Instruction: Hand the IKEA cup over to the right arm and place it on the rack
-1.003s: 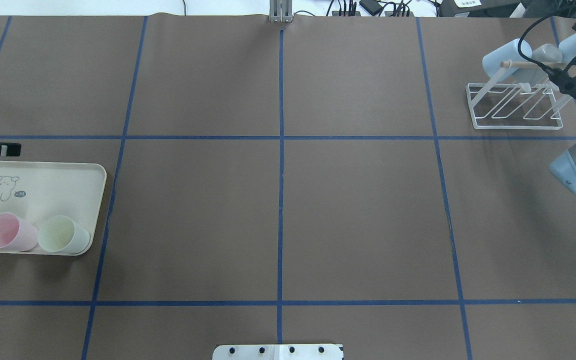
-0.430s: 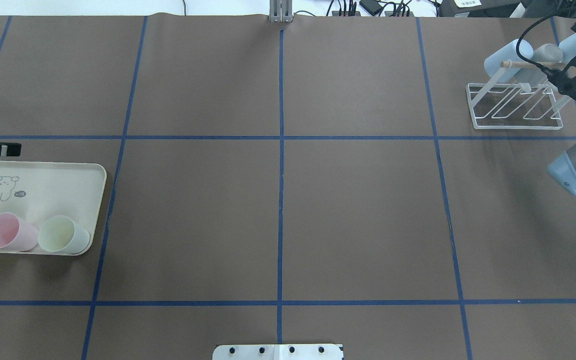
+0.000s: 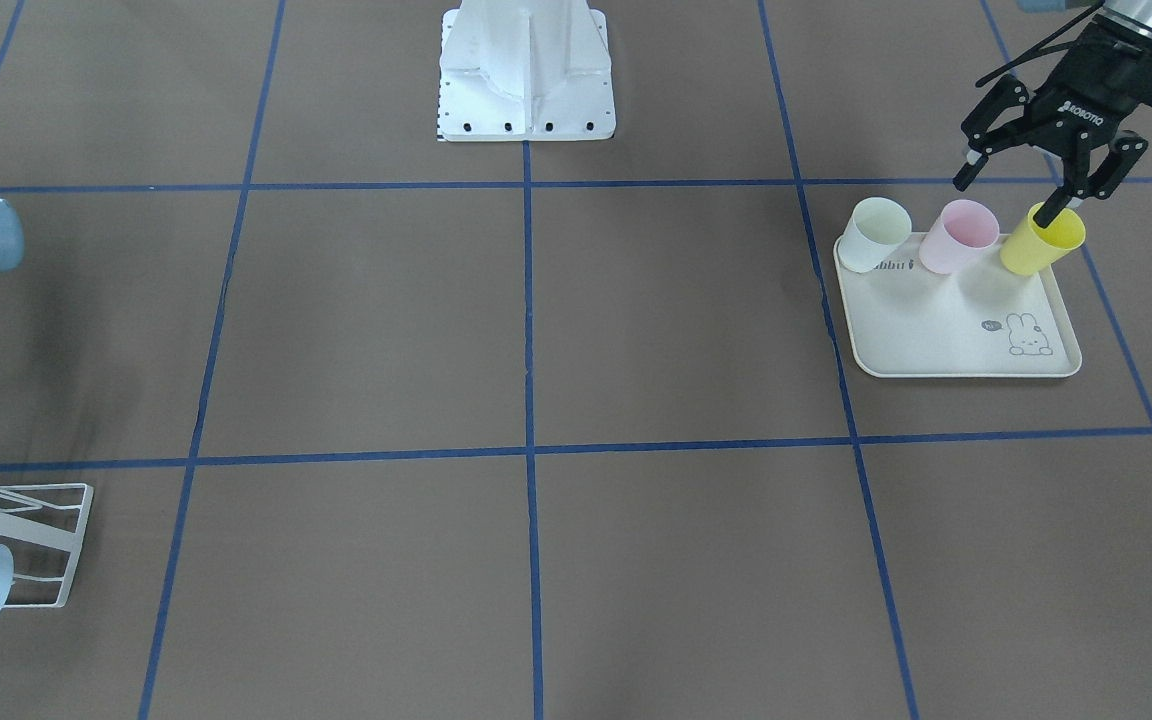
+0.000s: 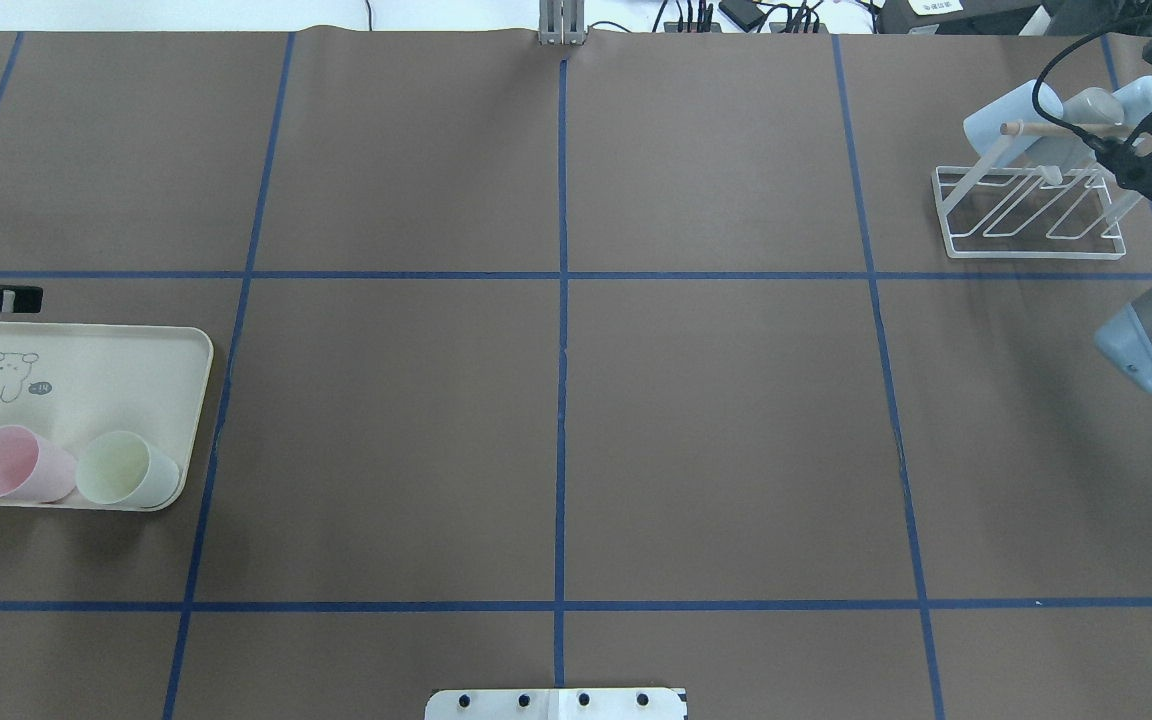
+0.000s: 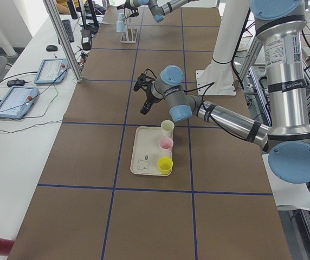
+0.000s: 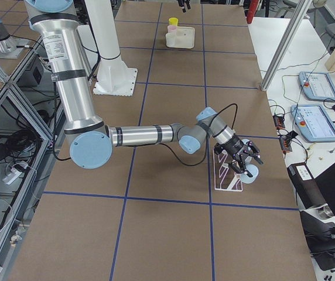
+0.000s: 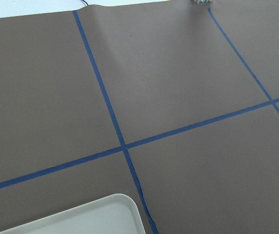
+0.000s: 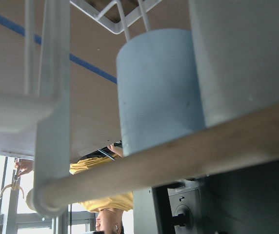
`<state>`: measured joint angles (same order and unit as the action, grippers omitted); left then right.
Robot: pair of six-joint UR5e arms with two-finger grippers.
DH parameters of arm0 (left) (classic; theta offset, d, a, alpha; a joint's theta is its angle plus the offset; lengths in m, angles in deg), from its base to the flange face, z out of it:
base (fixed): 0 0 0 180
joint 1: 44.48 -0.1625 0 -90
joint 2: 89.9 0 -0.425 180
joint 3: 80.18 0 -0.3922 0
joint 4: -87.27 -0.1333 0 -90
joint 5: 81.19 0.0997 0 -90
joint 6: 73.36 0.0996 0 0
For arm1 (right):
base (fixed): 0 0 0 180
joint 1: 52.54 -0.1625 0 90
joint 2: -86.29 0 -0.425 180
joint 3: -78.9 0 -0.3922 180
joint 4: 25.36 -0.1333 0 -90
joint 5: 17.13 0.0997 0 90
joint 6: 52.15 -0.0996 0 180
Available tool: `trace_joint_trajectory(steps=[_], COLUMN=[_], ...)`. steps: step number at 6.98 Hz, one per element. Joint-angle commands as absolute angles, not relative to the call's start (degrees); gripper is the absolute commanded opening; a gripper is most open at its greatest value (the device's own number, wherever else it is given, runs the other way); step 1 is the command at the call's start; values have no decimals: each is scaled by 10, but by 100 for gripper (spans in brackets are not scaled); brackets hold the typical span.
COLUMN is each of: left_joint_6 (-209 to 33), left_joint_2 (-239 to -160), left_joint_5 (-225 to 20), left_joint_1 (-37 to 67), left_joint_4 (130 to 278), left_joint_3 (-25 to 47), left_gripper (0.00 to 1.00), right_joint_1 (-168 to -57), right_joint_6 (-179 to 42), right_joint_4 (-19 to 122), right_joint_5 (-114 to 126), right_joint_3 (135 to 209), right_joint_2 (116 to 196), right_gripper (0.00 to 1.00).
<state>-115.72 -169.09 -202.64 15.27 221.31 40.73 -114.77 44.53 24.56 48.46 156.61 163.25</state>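
The job looks about half done. Three plastic cups hang on the white thin-wire rack with slanted prongs and a pale wooden rod (image 4: pixel 1031 215), which stands well apart from the cream rabbit-print tray (image 3: pixel 936 330), far across the table. They are a pale blue cup (image 4: pixel 998 115), a grey cup (image 4: pixel 1096 102) and a second pale blue cup (image 4: pixel 1141 95).

The tray holds three more cups, upright in a row along its robot-side edge: a pale green cup (image 3: pixel 876 235), a pink cup (image 3: pixel 958 237) and a yellow cup (image 3: pixel 1036 250). These appear left to hand over and hang.

The left gripper (image 3: pixel 1014 188) hovers high over the middle of the tray, jaws wide apart and empty. The right gripper (image 6: pixel 245 164), far from the tray beside the hung cups, seems spread and grips nothing.
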Motion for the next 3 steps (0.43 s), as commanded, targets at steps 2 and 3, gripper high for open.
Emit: trace_joint_trajectory(steps=[2, 3], left_joint_6=[-1156, -1156], left_joint_2=[-1691, -1691], left_joint_5=[-2027, -2027], left_joint_1=[153, 153], left_joint_4=[2213, 2213], left_joint_3=[408, 409], left_gripper=[100, 100], right_joint_1=[-1148, -1148], right_joint_6=[443, 441], right_joint_4=[245, 246], right_joint_5=[485, 491], right_joint_3=[1571, 1589], right_joint_2=[1629, 1624], right_gripper=[99, 99])
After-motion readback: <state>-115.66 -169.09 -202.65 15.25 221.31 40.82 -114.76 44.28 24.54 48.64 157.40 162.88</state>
